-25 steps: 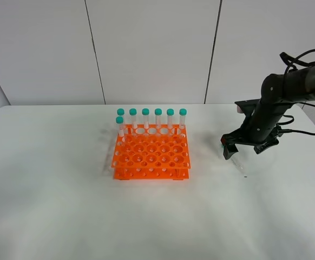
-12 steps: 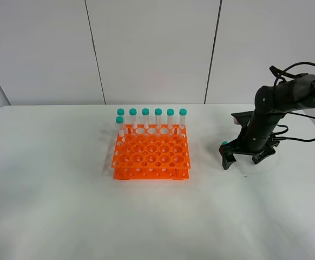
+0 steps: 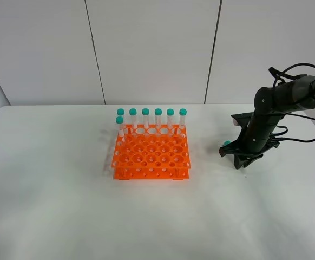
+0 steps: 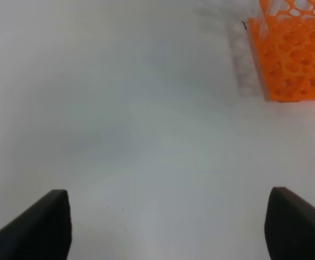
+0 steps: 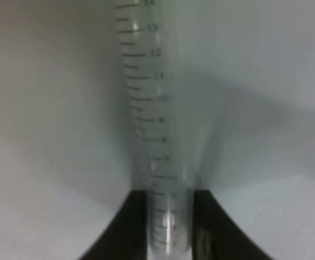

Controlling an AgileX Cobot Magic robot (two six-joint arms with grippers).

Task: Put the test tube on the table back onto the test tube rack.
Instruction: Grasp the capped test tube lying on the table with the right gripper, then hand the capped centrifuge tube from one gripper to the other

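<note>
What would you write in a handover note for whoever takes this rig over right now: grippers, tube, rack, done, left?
Left gripper: open, empty, over bare table.
Right gripper: shut on the test tube, low at the table, right of the test tube rack.
Rack holds seven capped tubes.
Done: tube gripped.
To do: lift, carry, lower into a free hole, release.

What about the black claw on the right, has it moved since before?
Yes. The right gripper dropped down to the table and shut on the test tube, staying about as far from the orange rack.
</note>
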